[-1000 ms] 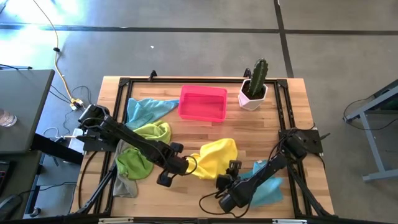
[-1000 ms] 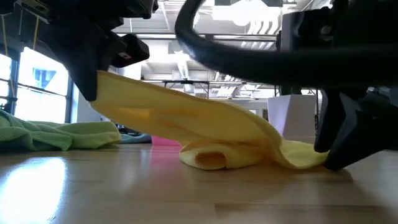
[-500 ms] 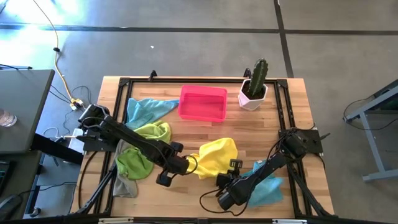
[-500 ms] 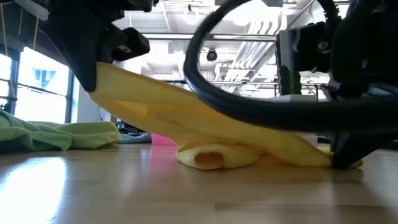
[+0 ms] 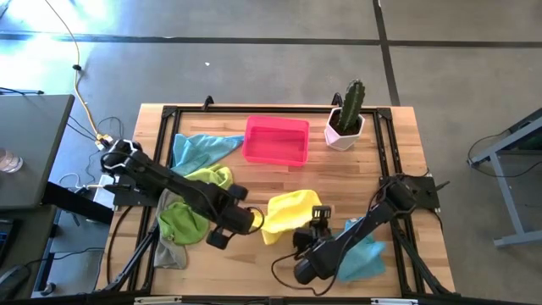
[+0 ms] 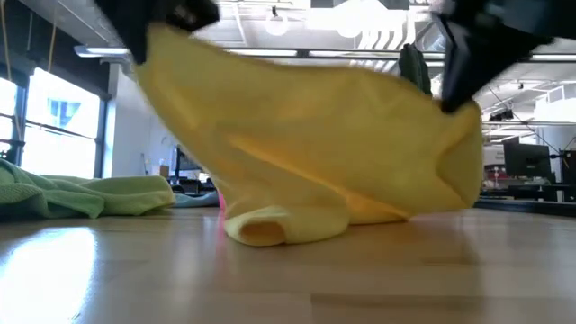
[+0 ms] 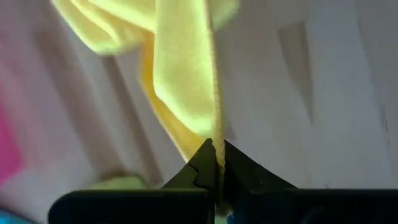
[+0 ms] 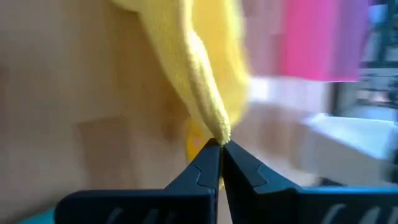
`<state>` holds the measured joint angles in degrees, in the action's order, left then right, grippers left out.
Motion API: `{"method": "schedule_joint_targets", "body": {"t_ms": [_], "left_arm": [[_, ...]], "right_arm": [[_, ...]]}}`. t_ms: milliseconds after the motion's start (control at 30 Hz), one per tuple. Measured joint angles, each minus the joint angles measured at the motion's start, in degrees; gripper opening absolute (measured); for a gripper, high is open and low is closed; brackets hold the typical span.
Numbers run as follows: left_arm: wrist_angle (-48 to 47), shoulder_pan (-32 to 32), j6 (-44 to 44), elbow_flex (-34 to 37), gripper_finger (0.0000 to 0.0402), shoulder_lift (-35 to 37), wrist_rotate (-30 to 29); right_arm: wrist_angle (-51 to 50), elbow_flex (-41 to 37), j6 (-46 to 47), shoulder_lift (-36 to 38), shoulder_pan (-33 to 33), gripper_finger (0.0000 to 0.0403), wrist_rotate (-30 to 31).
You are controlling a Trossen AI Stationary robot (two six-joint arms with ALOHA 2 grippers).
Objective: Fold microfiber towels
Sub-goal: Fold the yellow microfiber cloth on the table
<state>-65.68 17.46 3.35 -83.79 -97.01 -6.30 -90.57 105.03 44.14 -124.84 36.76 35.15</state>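
Note:
A yellow microfiber towel hangs near the table's front middle between my two grippers. My left gripper is shut on its left end and my right gripper is shut on its right end. In the low view both ends are raised, and a rolled fold at the towel's bottom rests on the table. Lime green towels and a grey one lie heaped at the left. One light blue towel lies at the far left, another under my right arm. My left gripper pinches the yellow towel's left edge between its two fingers, which come from above, pointing steeply down. That end is lifted clear, and the cloth falls away slack toward the table. My right gripper pinches a bunched edge at the towel's right end between its two fingers, slanting down from the near side. This end is also lifted clear, with the cloth sagging slack between the two holds.
A pink tray stands at the far middle, with a potted cactus to its right. A black frame runs around the table's edges. Bare wood lies between the yellow towel and the tray.
Both grippers have gone up with the yellow towel's ends. The right end, which lay on the table, is now lifted clear, and the left end hangs higher. The cloth has spread taller between them, while its lower fold stays on the table.

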Motion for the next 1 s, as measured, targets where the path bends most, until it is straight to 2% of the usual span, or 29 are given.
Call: {"method": "schedule_joint_targets", "body": {"t_ms": [233,400,767,1000], "left_arm": [[-11.7,-2.1,-0.5,-9.6,0.0,3.7,-8.5],[-13.6,-4.3,-0.6,-14.0,0.0,6.8,-12.2],[-14.4,-10.3,-2.7,-14.2,0.0,11.8,-16.3],[-13.5,-14.7,-4.3,-14.3,0.0,12.0,-23.9]], "right_arm": [[0.6,3.0,-11.2,1.4,-3.9,0.0002,1.9],[0.7,4.9,-17.4,2.0,-6.4,0.0002,2.3],[0.4,6.9,-22.2,10.8,-9.9,0.0002,6.3],[0.6,6.8,-22.8,17.5,-14.4,0.0002,6.8]]}}
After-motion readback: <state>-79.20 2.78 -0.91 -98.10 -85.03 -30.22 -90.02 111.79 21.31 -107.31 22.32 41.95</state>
